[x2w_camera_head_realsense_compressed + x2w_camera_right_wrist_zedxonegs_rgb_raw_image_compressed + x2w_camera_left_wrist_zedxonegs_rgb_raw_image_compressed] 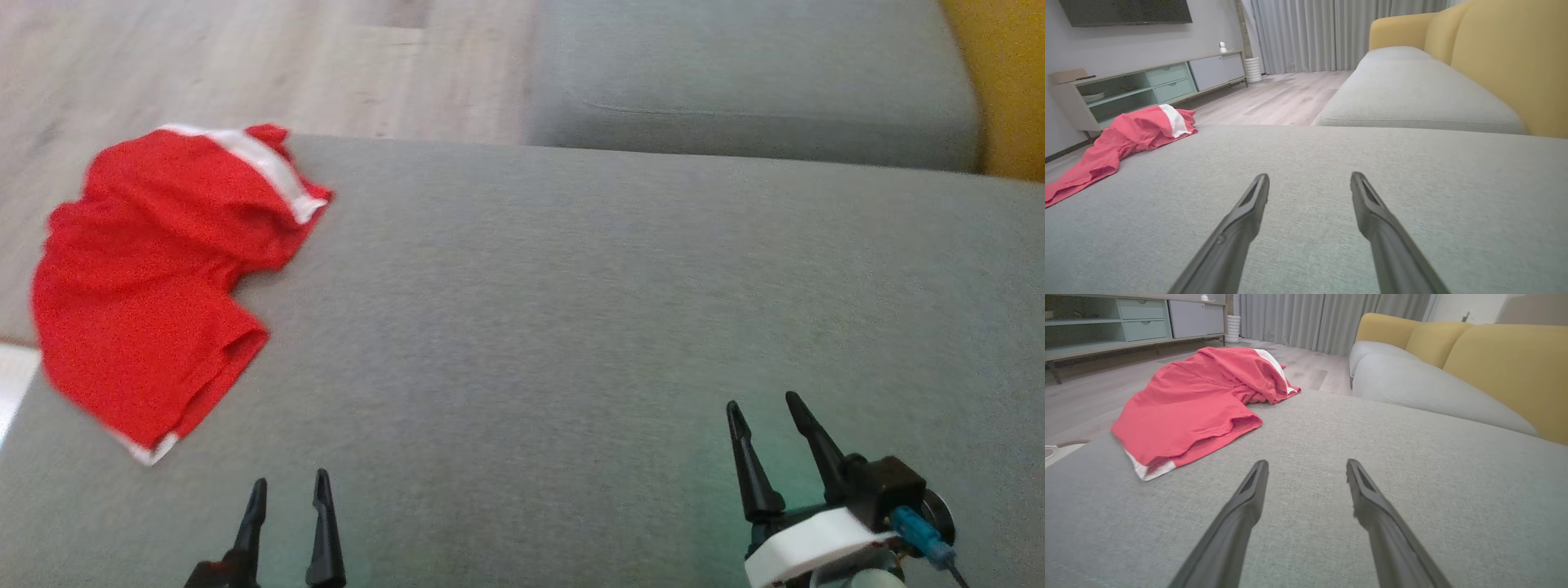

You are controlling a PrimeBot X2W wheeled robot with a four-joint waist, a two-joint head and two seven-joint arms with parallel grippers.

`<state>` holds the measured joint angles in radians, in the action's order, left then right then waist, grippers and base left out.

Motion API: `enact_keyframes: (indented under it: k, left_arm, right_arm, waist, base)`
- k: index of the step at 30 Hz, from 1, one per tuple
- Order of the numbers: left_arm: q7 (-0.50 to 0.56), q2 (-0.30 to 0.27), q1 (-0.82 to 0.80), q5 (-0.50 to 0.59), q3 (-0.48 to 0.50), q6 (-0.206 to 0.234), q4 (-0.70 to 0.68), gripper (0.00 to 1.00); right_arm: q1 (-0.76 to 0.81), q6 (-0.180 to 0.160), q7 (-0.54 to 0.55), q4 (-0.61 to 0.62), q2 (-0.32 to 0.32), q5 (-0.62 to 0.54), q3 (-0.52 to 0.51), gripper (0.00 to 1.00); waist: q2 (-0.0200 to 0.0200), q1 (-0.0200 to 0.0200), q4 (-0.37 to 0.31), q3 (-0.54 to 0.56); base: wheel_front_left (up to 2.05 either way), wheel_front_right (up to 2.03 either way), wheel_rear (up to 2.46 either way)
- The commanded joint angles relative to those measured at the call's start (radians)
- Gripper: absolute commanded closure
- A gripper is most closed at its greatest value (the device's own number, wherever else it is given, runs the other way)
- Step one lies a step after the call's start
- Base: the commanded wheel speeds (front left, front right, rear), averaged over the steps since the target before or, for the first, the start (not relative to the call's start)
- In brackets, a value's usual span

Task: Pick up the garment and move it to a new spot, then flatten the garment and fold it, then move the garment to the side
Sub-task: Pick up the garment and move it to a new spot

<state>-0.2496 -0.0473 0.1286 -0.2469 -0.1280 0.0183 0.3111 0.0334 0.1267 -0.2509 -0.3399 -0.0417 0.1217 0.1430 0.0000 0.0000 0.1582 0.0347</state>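
Head view: the red garment (155,269) lies crumpled at the far left corner of the grey cushion (571,310). Its left side runs past the cushion's edge, so I cannot tell how much of it hangs off. That view is smeared, and the cloth's outline is soft. A white band (269,167) crosses its far end, and a thin white hem shows at the near corner. The folds bunch up toward the band and hide whatever lies under them (sleeve or leg opening, I cannot say).

My left claw (291,480) is cut off by the bottom edge, with only its two fingers in sight. It stands wide and empty, low over the cushion, well apart from the garment's near hem. My right claw (763,402) is also spread wide and holds nothing, far to the right of the cloth.

In the right wrist view, a low cabinet (1069,98) stands against the wall beyond the garment. It has two drawers (1169,81) and open shelves. Something pale sits on one shelf, too small to make out.

Bare grey fabric stretches between both claws and the garment. The cushion's far edge drops to the wooden floor (245,65). A second grey seat (751,73) sits beyond it on the right, against a yellow backrest (1008,82).
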Motion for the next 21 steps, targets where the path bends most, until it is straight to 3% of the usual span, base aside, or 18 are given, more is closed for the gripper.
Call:
enact_keyframes:
  k: [1, 4, 10, 21]
  left_arm:
    - [-0.012, -0.005, -0.036, 0.000, 0.036, 0.005, -0.033, 0.00]
    - [-0.012, -0.010, -0.030, -0.003, 0.054, 0.010, -0.040, 0.00]
    - [-0.012, -0.016, -0.015, -0.006, 0.075, 0.016, -0.058, 0.00]
    - [-0.012, -0.016, -0.009, -0.026, 0.078, 0.010, -0.074, 0.00]
  right_arm:
    - [-0.022, 0.004, -0.011, 0.029, -0.008, 0.000, 0.024, 0.00]
    - [-0.020, 0.004, -0.011, 0.031, -0.008, 0.004, 0.034, 0.00]
    - [-0.019, 0.004, -0.011, 0.033, -0.008, 0.008, 0.047, 0.00]
    - [-0.020, 0.004, -0.011, 0.038, -0.008, 0.009, 0.057, 0.00]
  waist:
    - [0.0000, 0.0000, 0.059, 0.003]
    - [0.0000, 0.0000, 0.141, 0.004]
    - [0.0000, 0.0000, 0.228, 0.006]
    - [0.0000, 0.0000, 0.258, 0.008]
  base:
    - [0.00, 0.00, 0.00]
    - [0.00, 0.00, 0.00]
    - [0.00, 0.00, 0.00]
    - [0.00, 0.00, 0.00]
